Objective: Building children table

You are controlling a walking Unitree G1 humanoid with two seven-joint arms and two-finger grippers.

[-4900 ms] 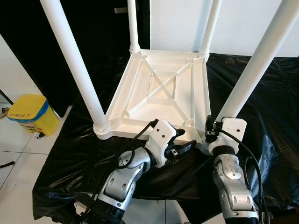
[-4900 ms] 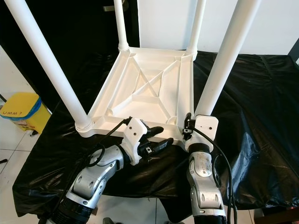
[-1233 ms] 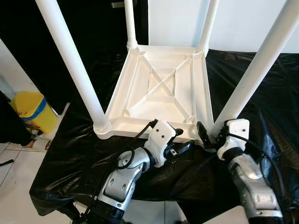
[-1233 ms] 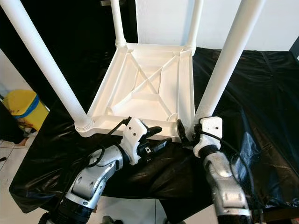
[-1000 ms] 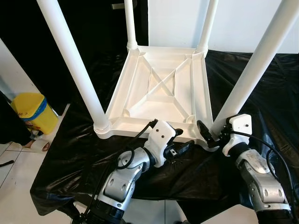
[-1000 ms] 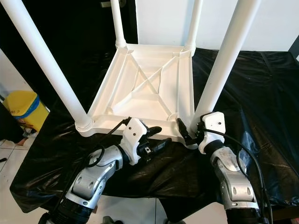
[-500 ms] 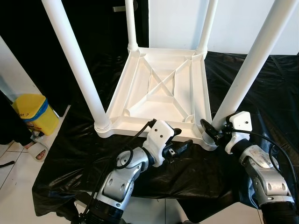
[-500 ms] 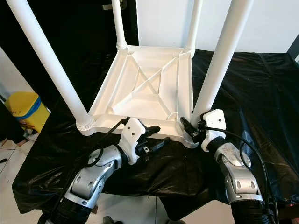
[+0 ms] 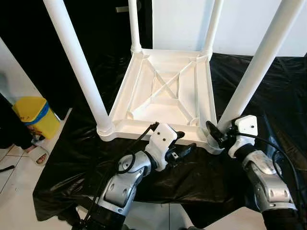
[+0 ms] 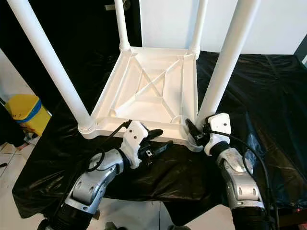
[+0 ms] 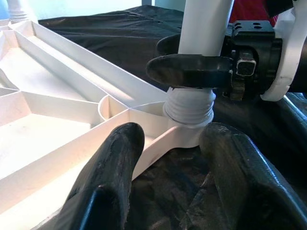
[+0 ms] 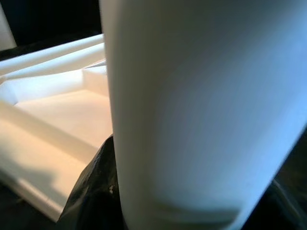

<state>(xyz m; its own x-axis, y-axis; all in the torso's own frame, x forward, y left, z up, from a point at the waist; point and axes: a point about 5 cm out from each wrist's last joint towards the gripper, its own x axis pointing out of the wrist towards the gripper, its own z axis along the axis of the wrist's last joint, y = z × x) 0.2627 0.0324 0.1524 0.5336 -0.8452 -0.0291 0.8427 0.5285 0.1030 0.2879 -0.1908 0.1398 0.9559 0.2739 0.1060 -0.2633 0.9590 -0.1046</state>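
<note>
At the far left a yellow bin (image 9: 32,115) with a blue band stands on the pale tiled floor (image 9: 14,182), beside the counter (image 9: 72,158), which is draped in crinkled black plastic sheeting. On that sheeting the white plastic children's table (image 9: 165,93) lies upside down, its ribbed underside with a crossed brace facing up and its four white legs rising from the corner sockets. The near-left leg (image 9: 79,67) slants up from its ringed collar at the table's near-left corner, and the two far legs stand at the back corners against the dark and white wall behind. In front of the table's near edge, the left gripper (image 9: 181,145) reaches in from the robot's left arm, its jaws spread open with one black finger over the rim and the other below it; in the left wrist view these fingers (image 11: 112,172) straddle the edge of the tabletop close to the near-right corner without clamping it. At that near-right corner the near-right leg (image 10: 225,62) sits in its threaded socket, and the right gripper (image 9: 218,135) has its jaws closed around the base of this leg, just above the collar, with the right arm bent up from below.
</note>
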